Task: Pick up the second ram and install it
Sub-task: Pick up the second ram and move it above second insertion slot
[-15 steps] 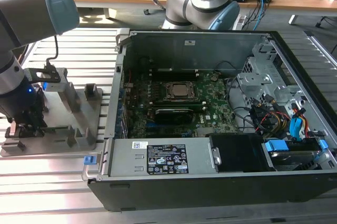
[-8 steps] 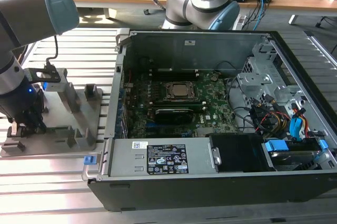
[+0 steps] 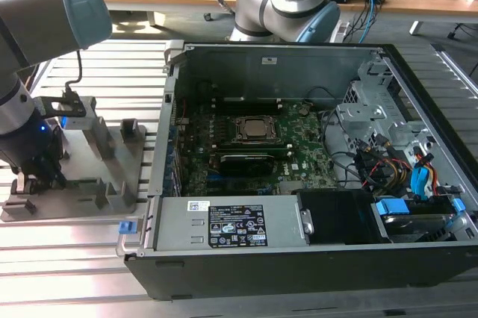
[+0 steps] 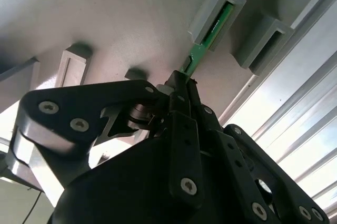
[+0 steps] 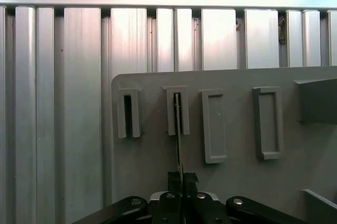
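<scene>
1. Grip: my jaws are pressed together on one end of the long, narrow green circuit-board stick, the second ram (image 4: pixel 196 54). They pinch it across its flat faces, which I judge keeps so thin a board from twisting.
2. Seat: the ram's far end sits inside the slot of a grey upright plastic post (image 4: pixel 210 4). The post holds the board on edge, so its free end is left clear for me to take.
3. Alignment: in the first wrist view I see the second ram (image 5: pixel 179 150) edge-on. It is a thin line running straight from that post's slot to my jaws. I read that as being square to the slot, so the board can slide out rather than bind.
4. Neighbour: the next grey slotted post (image 5: pixel 128 113) just beside it shows a dark slot with no green in it.
5. Place: in the exterior view the flat grey plastic tray (image 3: pixel 67 202) carrying these posts lies on the ribbed aluminium worktop (image 3: pixel 75 266). It sits at nine o'clock from the open black computer case (image 3: pixel 299 258), and my grey arm (image 3: pixel 30 19) hangs over the tray's nine o'clock end.
6. Progress: the large green motherboard (image 3: pixel 246 161) lies flat inside the case, well apart from the ram. By my judgement this is the pick-up stage, and nothing of this stick is installed yet.
</scene>
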`<state>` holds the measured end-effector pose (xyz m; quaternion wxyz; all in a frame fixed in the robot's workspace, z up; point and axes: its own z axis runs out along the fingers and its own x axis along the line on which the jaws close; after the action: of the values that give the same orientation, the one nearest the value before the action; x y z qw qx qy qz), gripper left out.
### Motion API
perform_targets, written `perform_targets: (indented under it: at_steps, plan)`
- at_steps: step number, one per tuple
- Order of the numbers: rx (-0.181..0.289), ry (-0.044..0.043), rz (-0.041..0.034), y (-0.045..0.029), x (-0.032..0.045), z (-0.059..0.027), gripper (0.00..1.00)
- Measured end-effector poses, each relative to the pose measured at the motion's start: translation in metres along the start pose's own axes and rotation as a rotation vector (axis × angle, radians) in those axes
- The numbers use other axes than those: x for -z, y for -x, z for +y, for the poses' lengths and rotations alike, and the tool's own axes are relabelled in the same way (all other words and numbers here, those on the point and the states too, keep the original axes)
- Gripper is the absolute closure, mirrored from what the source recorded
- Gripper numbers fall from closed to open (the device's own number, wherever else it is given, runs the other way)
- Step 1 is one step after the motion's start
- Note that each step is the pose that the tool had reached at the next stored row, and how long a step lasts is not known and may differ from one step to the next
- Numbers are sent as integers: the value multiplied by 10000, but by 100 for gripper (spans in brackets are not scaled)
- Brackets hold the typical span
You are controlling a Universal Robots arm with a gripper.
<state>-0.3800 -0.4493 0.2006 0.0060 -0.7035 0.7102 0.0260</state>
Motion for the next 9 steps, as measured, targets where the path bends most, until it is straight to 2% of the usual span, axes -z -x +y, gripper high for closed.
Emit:
perform_targets:
  at_steps: [7,9]
  plan:
    - [1,0,-46,0,10,1,86]
    - [1,1,-46,4,84,2,86]
